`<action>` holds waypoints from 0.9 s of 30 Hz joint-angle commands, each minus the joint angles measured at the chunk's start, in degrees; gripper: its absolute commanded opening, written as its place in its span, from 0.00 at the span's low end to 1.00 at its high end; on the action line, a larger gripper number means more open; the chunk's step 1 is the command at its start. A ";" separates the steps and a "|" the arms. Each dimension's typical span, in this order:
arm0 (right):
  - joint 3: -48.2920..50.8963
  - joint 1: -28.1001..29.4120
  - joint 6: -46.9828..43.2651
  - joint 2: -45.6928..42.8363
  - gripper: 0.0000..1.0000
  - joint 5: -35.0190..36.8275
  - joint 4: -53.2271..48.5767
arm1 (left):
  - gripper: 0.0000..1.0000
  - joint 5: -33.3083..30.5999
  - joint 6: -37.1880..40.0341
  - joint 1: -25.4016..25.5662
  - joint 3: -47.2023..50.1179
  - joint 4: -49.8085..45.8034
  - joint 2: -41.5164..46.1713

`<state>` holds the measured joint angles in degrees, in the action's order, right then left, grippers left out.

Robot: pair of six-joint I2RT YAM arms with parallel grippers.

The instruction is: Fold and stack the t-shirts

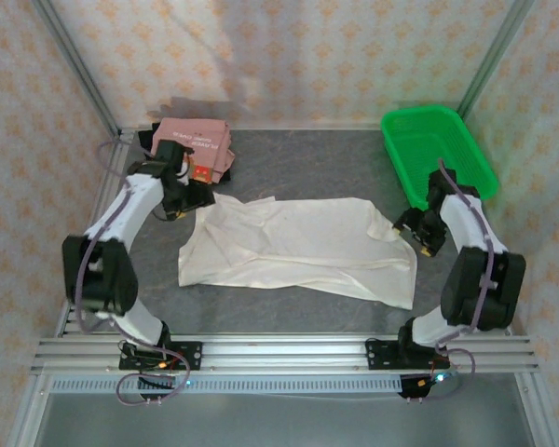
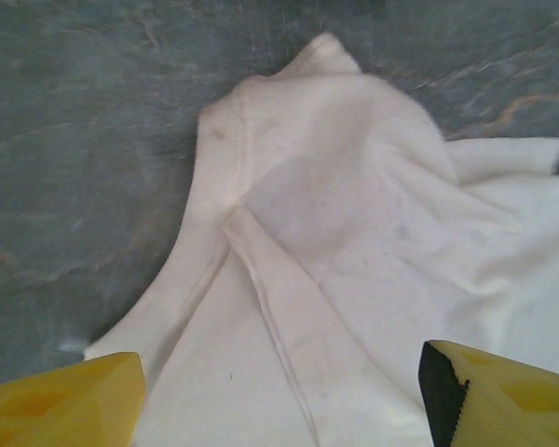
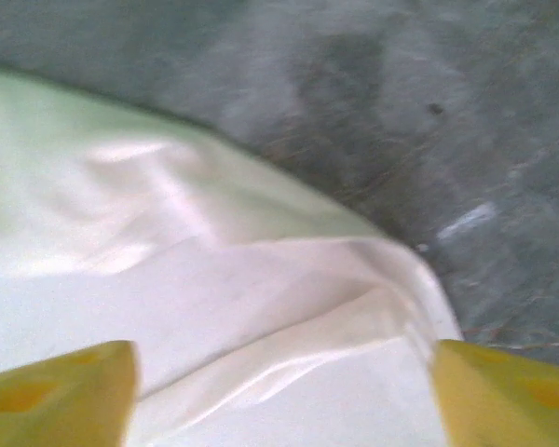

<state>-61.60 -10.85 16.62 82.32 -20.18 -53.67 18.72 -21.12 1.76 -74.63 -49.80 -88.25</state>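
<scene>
An off-white t-shirt [image 1: 298, 247] lies spread flat across the middle of the grey table. A folded pink t-shirt [image 1: 200, 140] rests at the back left. My left gripper [image 1: 188, 203] hovers at the off-white shirt's far left corner. In the left wrist view the left gripper [image 2: 279, 410] is open, its yellow fingers [image 2: 61, 405] wide apart over a hemmed fold of the cloth [image 2: 335, 223]. My right gripper [image 1: 415, 235] is at the shirt's right edge. In the right wrist view it [image 3: 284, 400] is open above a rumpled corner of the shirt [image 3: 261, 289], with nothing gripped.
A green plastic basket [image 1: 438, 149] stands at the back right, just behind the right arm. Patterned walls and a metal frame close in the table. Bare grey tabletop [image 1: 307, 168] lies between the pink shirt and the basket.
</scene>
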 commanded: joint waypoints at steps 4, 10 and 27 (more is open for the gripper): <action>6.41 4.74 0.91 -12.18 0.92 -12.84 -0.10 | 0.75 0.82 -3.74 -0.25 12.47 -8.93 8.51; 11.44 13.06 4.94 -16.14 0.93 -12.87 0.39 | 0.69 0.18 -8.45 -1.36 23.59 -7.11 13.53; 21.00 14.54 9.35 -10.98 0.94 -1.93 8.15 | 0.26 -4.04 -12.92 -1.33 30.20 11.26 1.10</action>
<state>-41.43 3.40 24.73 70.61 -26.83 -47.11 16.12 -33.78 0.97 -43.68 -43.90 -85.14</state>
